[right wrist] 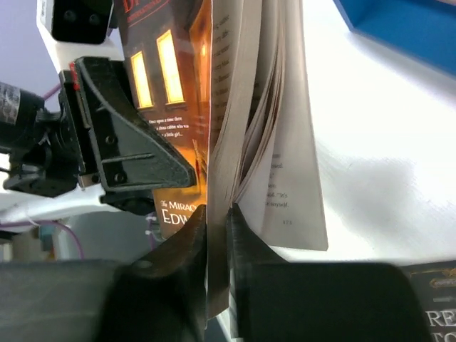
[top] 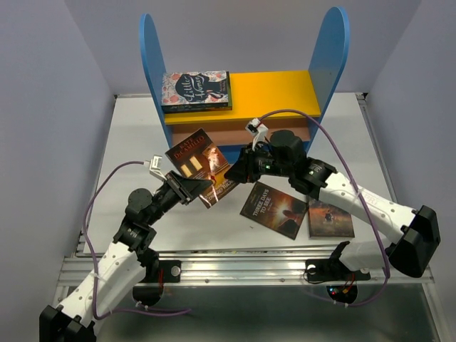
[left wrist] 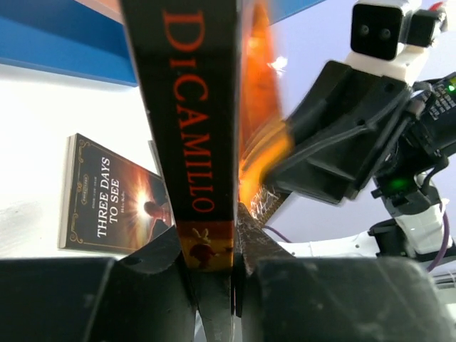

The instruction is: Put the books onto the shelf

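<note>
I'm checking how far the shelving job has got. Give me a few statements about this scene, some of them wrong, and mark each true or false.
1. The left gripper and the right gripper both clamp the DiCamillo book. True.
2. The shelf has no book on its yellow top board. False: the Little Women book lies on the left part of that board.
3. The Three Days to See book lies flat on the table. True.
4. The book between the grippers is shut tight. False: its pages fan apart.
</note>
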